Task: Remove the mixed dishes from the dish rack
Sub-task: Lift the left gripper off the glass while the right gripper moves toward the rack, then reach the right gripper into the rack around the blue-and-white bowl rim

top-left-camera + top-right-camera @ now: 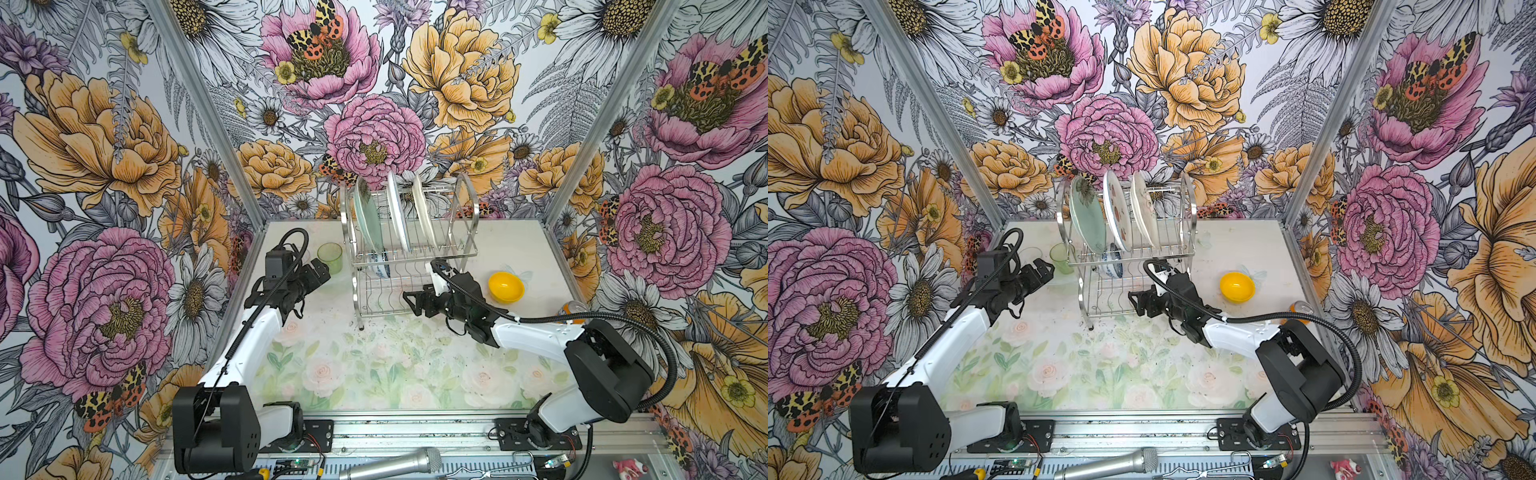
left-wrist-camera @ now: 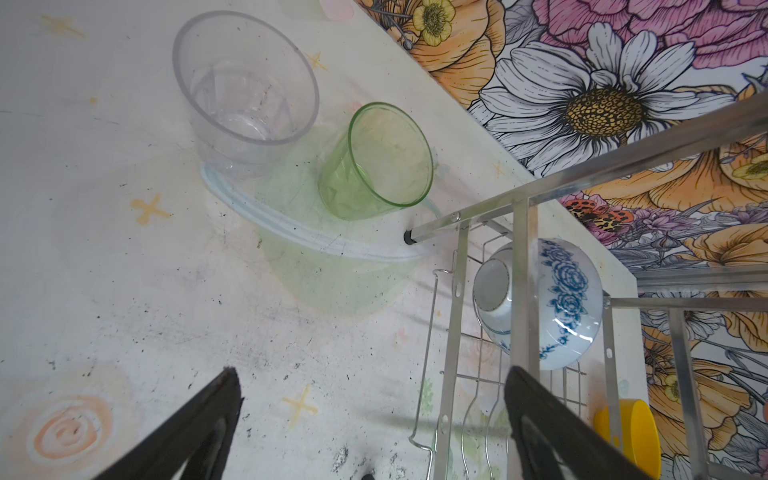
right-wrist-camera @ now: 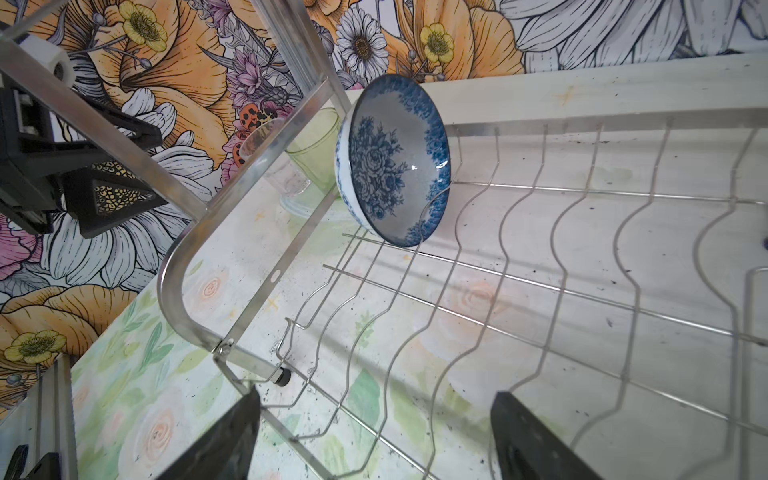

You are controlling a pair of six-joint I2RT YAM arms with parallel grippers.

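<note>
My right gripper (image 1: 410, 302) gapes wide and empty at the lower shelf of the dish rack (image 1: 419, 251). The blue-and-white bowl (image 3: 392, 160) leans ahead, well apart. My left gripper (image 2: 370, 374) is wide too.

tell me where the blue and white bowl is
In both top views the blue-and-white bowl stands on edge on the lower tier of the dish rack, far left, below the pale green plate.

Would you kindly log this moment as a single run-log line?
dish rack: three plates, patterned bowl | table: yellow bowl, green tumbler, clear glass | left claw: open | right claw: open, at lower shelf
</note>
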